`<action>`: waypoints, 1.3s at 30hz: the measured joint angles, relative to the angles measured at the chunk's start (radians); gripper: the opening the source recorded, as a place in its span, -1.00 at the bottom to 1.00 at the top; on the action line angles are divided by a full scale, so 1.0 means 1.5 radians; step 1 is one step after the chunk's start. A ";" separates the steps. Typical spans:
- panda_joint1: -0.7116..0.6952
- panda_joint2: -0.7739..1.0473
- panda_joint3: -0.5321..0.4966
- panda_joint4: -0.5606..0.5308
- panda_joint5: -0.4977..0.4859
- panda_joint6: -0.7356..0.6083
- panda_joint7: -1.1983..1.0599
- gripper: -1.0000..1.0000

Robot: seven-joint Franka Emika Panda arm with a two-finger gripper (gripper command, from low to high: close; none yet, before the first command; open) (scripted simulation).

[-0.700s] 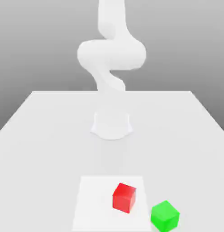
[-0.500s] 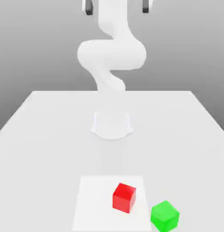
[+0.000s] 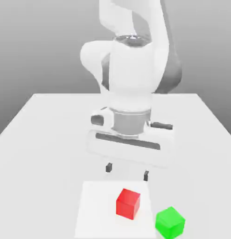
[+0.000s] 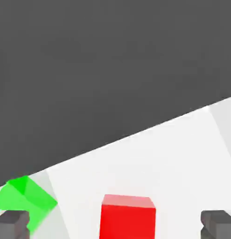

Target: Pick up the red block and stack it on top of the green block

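The red block point(image 3: 128, 204) rests on a pale square patch near the table's front; the hand view catches it too point(image 4: 128, 218). The green block point(image 3: 170, 222) sits just off that patch, toward the exterior view's right and nearer the front, apart from the red one, and appears in the hand view point(image 4: 24, 197). My gripper point(image 3: 127, 172) hangs open above the table, a little behind the red block, its two dark fingertips point(image 3: 108, 167) spread wide. In the hand view the red block lies between the fingertips point(image 4: 220, 224).
The white table point(image 3: 47, 140) stretches wide around the blocks, with the paler square patch point(image 3: 96, 210) under the red block. The arm's white body point(image 3: 131, 79) rises over the middle of the table.
The arm has swung down and forward: earlier its fingers were at the picture's top, now the hand hangs low just behind the red block. Both blocks stay put.
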 joint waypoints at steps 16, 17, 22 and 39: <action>0.023 0.119 -0.031 0.007 -0.040 0.094 0.041 -1.00; 0.019 0.097 -0.025 0.003 -0.030 0.076 0.034 -1.00; 0.020 0.025 0.002 0.012 0.001 -0.005 -0.040 -1.00; 0.080 0.163 0.046 0.147 -0.085 -0.010 -0.297 1.00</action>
